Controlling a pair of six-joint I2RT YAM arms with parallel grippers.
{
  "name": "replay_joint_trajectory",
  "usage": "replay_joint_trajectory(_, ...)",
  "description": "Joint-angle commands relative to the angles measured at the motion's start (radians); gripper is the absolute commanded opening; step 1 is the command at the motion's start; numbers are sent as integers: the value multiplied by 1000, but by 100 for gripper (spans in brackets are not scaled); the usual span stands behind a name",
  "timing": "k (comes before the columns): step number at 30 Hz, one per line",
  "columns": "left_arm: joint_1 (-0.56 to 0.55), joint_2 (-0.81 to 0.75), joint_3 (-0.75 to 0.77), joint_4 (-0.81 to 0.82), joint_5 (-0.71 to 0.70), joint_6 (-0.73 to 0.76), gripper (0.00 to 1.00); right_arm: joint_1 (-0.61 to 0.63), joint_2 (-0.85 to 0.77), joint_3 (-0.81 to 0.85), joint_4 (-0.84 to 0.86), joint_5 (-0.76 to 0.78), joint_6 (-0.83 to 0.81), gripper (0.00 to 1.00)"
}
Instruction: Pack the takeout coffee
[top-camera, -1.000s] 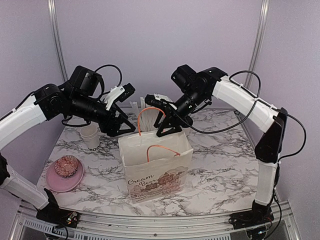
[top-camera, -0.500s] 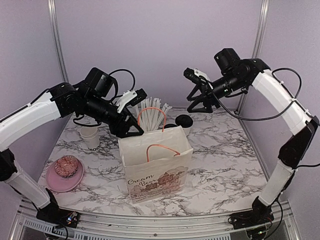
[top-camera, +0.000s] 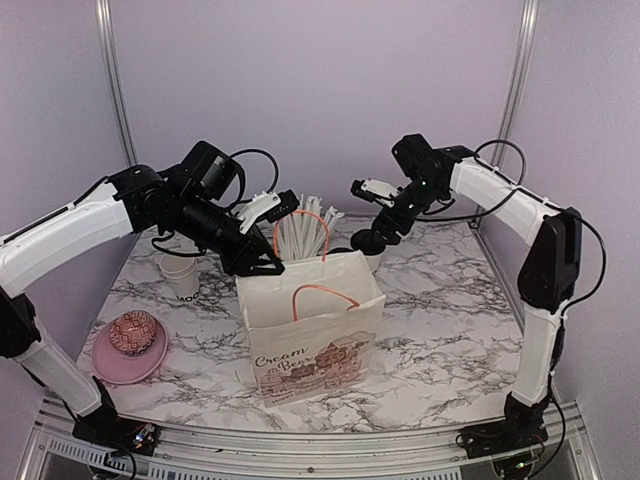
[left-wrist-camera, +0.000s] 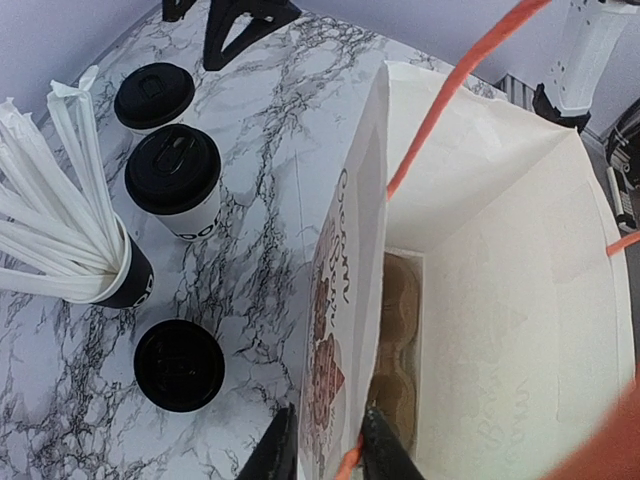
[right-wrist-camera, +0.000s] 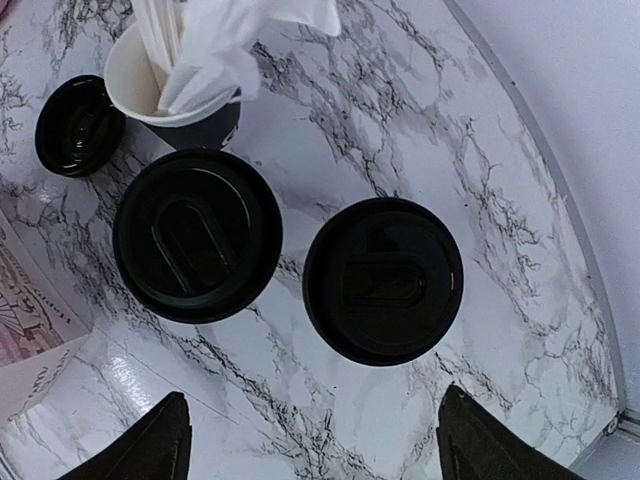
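Observation:
Two takeout coffee cups, white with black lids, stand on the marble behind the bag; the left wrist view shows one (left-wrist-camera: 172, 170) nearer and one (left-wrist-camera: 153, 95) farther. From the right wrist they appear as two black lids (right-wrist-camera: 197, 235) (right-wrist-camera: 383, 278). My right gripper (right-wrist-camera: 320, 450) (top-camera: 378, 232) hovers open above them, holding nothing. My left gripper (left-wrist-camera: 325, 455) (top-camera: 262, 262) is closing on the back-left wall of the white paper bag (left-wrist-camera: 350, 260) (top-camera: 310, 330), beside its orange handle (left-wrist-camera: 450, 95). A brown cup carrier (left-wrist-camera: 395, 330) lies in the bag's bottom.
A black cup of white straws (left-wrist-camera: 125, 280) (top-camera: 300, 228) stands by the coffees, with a loose black lid (left-wrist-camera: 178, 365) near it. Lidless white cups (top-camera: 182, 272) stand at the left. A pink plate (top-camera: 110, 368) with a patterned bowl (top-camera: 133, 332) sits front left.
My right arm swung from over the bag out to the right, then came down over the lidded cups while opening. My left gripper moved to the bag's rim and is closing on it.

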Motion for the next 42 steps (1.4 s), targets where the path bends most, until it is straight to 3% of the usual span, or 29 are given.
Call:
replay_joint_trajectory(1, -5, 15, 41, -56, 19, 4, 19, -23, 78, 118, 9, 22, 33, 83)
replay_joint_trajectory(4, -8, 22, 51, -64, 21, 1, 12, -41, 129, 166, 1, -31, 49, 88)
replay_joint_trajectory(8, -11, 25, 58, -69, 17, -1, 10, -44, 173, 191, -2, -50, 51, 93)
replay_joint_trajectory(29, -15, 32, 54, -74, 24, -2, 4, -44, 295, 257, -9, -33, 67, 92)
replay_joint_trajectory(42, -18, 41, 52, -74, 29, -1, 4, -44, 319, 263, -32, -45, 66, 71)
